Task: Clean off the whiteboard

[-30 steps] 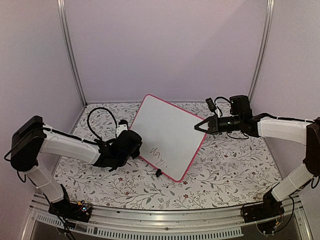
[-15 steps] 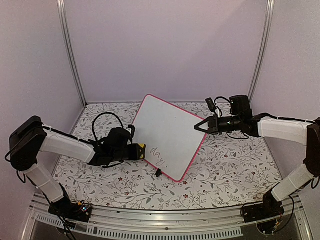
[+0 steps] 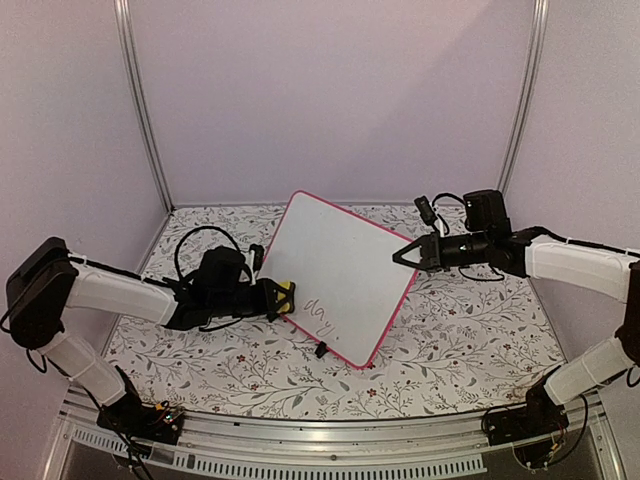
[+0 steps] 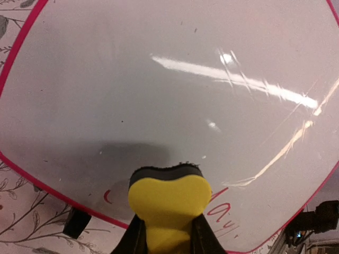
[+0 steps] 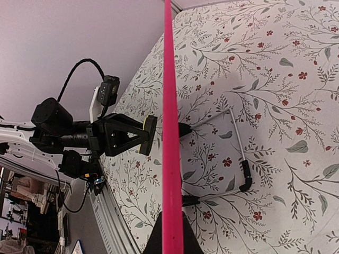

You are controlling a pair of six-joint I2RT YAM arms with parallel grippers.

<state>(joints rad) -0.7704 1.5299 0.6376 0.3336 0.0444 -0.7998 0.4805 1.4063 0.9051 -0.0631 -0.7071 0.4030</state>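
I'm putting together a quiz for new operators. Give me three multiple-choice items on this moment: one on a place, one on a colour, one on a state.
1. Where on the whiteboard is the red writing?
A. near its lower edge
B. in its top corner
C. across its middle

2. What colour is the body of the eraser in the left end effector?
A. blue
B. yellow
C. green

3. How is the right end effector?
A. open above the table
B. shut on the whiteboard's edge
C. lying on the table

Answers:
1. A, the letters sit just above the bottom frame.
2. B, the left wrist view shows yellow foam with a black face.
3. B, the pink frame runs into its closed fingers.
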